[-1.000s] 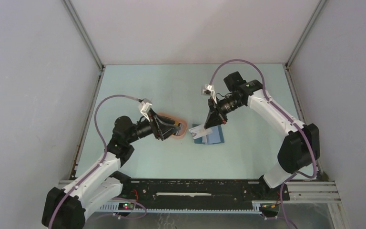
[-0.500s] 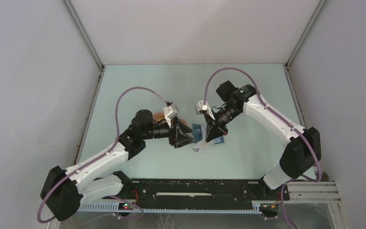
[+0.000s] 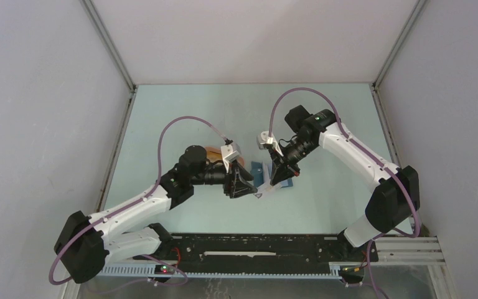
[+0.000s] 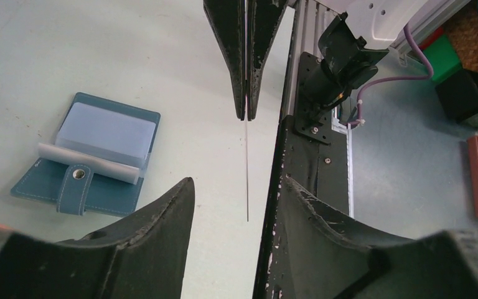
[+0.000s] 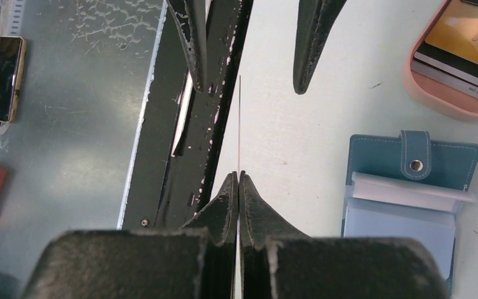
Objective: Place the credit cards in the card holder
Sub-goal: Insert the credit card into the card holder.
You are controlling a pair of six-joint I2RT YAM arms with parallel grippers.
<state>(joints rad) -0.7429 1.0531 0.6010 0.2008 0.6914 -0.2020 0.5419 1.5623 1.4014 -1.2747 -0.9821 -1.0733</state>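
Note:
My right gripper (image 5: pixel 237 177) is shut on a whitish credit card (image 3: pixel 267 189), held above the table and seen edge-on as a thin line (image 5: pixel 239 124) (image 4: pixel 247 168). My left gripper (image 4: pixel 236 187) faces it, open, and the card's free end reaches between its fingertips (image 4: pixel 183 187) without touching them. The card holder (image 4: pixel 87 156) (image 5: pixel 411 187) lies open on the table beside both grippers, a pale clear sleeve curled up on its light-blue slots. More credit cards (image 5: pixel 463 43), a yellow-orange one on top of a dark one, lie stacked in the pink tray (image 5: pixel 429 96).
The black base rail (image 4: pixel 305 187) (image 5: pixel 187 124) runs along the table's near edge just below the grippers. In the top view the left arm covers most of the pink tray (image 3: pixel 213 150). Grey walls enclose the table on three sides.
My left arm has swung from the pink tray rightward to the card. My right gripper has carried the card off the card holder toward the near edge, still shut on it.

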